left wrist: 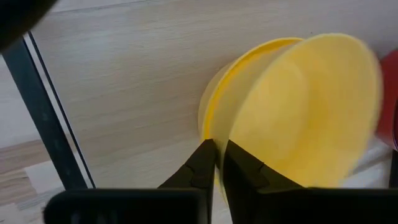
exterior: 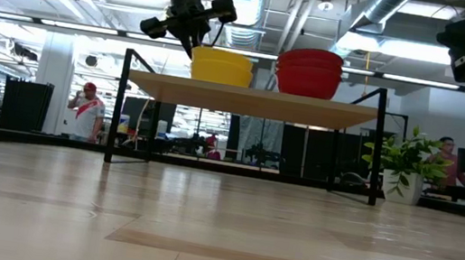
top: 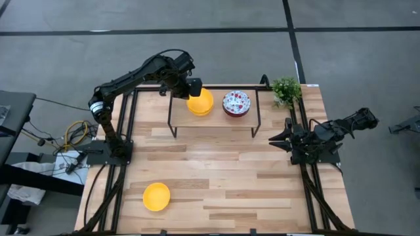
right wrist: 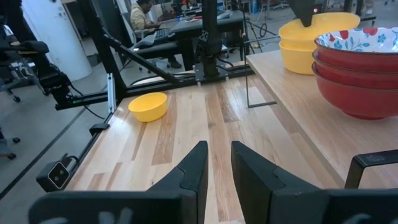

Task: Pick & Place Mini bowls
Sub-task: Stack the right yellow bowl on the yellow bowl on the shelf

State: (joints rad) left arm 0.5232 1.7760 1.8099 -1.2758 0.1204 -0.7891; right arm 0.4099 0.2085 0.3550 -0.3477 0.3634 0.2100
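Left gripper (top: 195, 88) is clamped on the rim of the top yellow bowl (top: 201, 101), jaws nearly together on the wall, as my left wrist view shows. That bowl is nested on a second yellow one, so I have a yellow stack (exterior: 221, 66) on the raised shelf (top: 216, 118) at about 12 o'clock on the table. Just beside it, toward 1 o'clock, sits the floral stack (top: 237, 103), red outside.

I judge the step as placing: the bowl looks seated, so the release is next. That calls for opening the jaws, then lifting straight up without dragging the rim.

One more yellow bowl (top: 157, 196) lies on the table at 7 o'clock, well apart; I judge it the next pick.

Left arm pose: base at 9 o'clock, elbow high, reaching across to the shelf with the wrist pitched down onto the rim.

Right gripper (right wrist: 216, 163) waits at 3 o'clock, holding nothing, fingers parted a little. Small plant (top: 286, 90) sits at the 1 o'clock corner.
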